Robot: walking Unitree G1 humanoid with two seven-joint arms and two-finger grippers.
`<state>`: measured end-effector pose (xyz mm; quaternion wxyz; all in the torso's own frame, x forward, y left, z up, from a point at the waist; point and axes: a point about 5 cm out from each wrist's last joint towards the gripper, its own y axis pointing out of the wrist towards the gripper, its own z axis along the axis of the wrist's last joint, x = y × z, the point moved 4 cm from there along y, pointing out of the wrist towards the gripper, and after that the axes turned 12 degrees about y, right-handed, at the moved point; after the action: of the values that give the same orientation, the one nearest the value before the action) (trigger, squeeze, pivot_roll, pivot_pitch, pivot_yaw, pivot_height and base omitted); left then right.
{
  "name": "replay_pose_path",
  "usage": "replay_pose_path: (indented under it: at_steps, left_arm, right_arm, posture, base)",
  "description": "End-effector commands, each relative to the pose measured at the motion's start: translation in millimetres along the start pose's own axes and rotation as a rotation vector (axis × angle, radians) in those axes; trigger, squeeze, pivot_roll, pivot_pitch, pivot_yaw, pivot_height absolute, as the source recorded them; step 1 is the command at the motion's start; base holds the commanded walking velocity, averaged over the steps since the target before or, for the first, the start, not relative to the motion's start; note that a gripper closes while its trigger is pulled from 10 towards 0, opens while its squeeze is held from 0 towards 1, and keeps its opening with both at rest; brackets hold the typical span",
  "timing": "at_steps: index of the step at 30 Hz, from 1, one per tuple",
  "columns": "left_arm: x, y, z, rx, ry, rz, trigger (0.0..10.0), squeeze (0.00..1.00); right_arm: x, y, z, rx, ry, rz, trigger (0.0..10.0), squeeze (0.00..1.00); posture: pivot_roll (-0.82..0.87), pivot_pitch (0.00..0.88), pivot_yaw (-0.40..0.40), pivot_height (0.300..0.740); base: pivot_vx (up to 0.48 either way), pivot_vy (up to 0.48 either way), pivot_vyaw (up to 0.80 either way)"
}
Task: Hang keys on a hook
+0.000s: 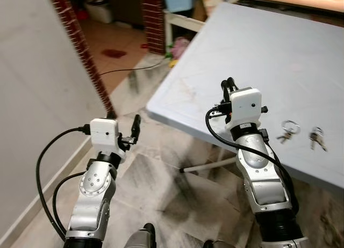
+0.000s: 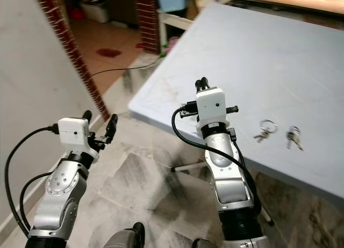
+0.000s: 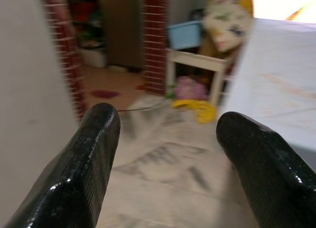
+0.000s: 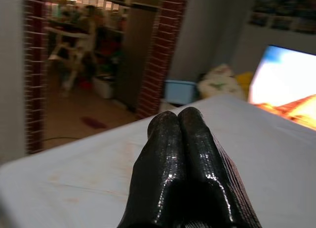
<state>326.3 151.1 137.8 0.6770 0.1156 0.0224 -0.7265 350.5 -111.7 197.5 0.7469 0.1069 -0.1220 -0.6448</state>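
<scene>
On the bench (image 1: 301, 49), right of the right end effector (image 1: 230, 86): two key bunches (image 1: 288, 130) (image 1: 316, 137), side by side, untouched.
Right fingers pressed together, empty, above the bench; left end effector (image 1: 124, 124) spread wide, empty, over floor tiles.

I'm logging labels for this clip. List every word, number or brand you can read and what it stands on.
None can be read.
Two key bunches on the grey table: any stamping is too small.
Wall pictures behind the table: blurred.
White camera housing on the right wrist: no marking shows.
</scene>
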Motion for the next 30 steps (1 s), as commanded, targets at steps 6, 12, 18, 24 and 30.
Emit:
replay_pose_path:
  at_steps: [6, 12, 18, 24, 30]
  left_arm:
    - [-7.7, -1.1, 6.6, 0.026, 0.022, 0.042, 10.0, 0.00]
    - [-4.4, -2.6, 5.0, 0.021, 0.031, 0.043, 10.0, 0.00]
    - [-5.6, -2.3, 2.7, 0.006, 0.046, 0.067, 10.0, 0.00]
    - [-6.0, -3.3, -1.5, -0.010, 0.054, 0.069, 10.0, 0.00]
    - [-10.2, -5.2, 0.3, 0.000, 0.071, 0.101, 10.0, 0.00]
  right_arm:
    - [-8.0, -1.8, 7.3, 0.011, 0.008, 0.033, 10.0, 0.00]
    - [-8.7, -2.1, 7.6, 0.005, 0.009, 0.041, 10.0, 0.00]
    - [-9.3, -2.6, 6.7, -0.003, 0.018, 0.045, 10.0, 0.00]
    - [-9.9, -1.6, 4.7, -0.009, 0.026, 0.044, 10.0, 0.00]
    - [-10.5, -1.0, 3.9, -0.013, 0.030, 0.050, 10.0, 0.00]
  posture:
    - [-0.01, 0.154, 0.031, 0.740]
    - [-0.01, 0.148, 0.025, 0.740]
    - [0.00, 0.147, 0.027, 0.740]
    - [0.00, 0.141, 0.033, 0.740]
    - [0.00, 0.138, 0.026, 0.740]
  base:
    - [0.000, 0.000, 0.80]
    - [0.000, 0.000, 0.80]
    - [0.000, 0.000, 0.80]
    - [0.000, 0.000, 0.80]
    - [0.000, 0.000, 0.80]
